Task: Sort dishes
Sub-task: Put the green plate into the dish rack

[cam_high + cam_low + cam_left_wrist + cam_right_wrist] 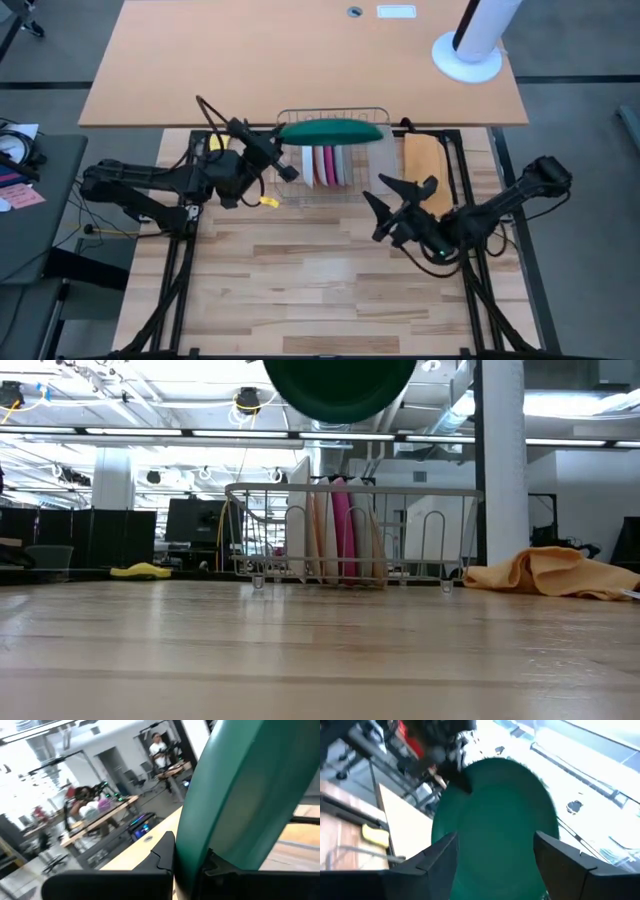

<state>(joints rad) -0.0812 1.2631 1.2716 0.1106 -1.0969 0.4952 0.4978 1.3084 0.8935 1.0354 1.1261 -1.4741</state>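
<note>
Wood-plank worktop point(330, 290), mostly bare across its near half; a tan desk adjoins its far edge. Open floor on either side.

Wire dish rack point(330, 150) stands at the worktop's far edge, middle. Landmark for all below.

In the rack, on edge: white plate point(309, 165), magenta pink plate point(322, 165), several more pale plates beside them; the low view shows them upright, packed close together in the rack's left half. A whitish, see-through piece stands at the rack's right end.

Dark green plate point(333, 131) is held in the air above the rack, on edge, spanning nearly its full width. In the low view it hangs clear above the top wire.

Left gripper point(280, 160) at the rack's left end; fingers point(165, 855) closed narrow on the green plate's rim, one each side.

Right gripper point(395, 200) just in front of the rack's right corner, facing the plate; fingers point(440, 855) spread wide, holding nothing.

Orange cloth point(424, 165) lies just right of the rack. Yellow sponge point(141, 571) lies left of the rack, near the left arm.
</note>
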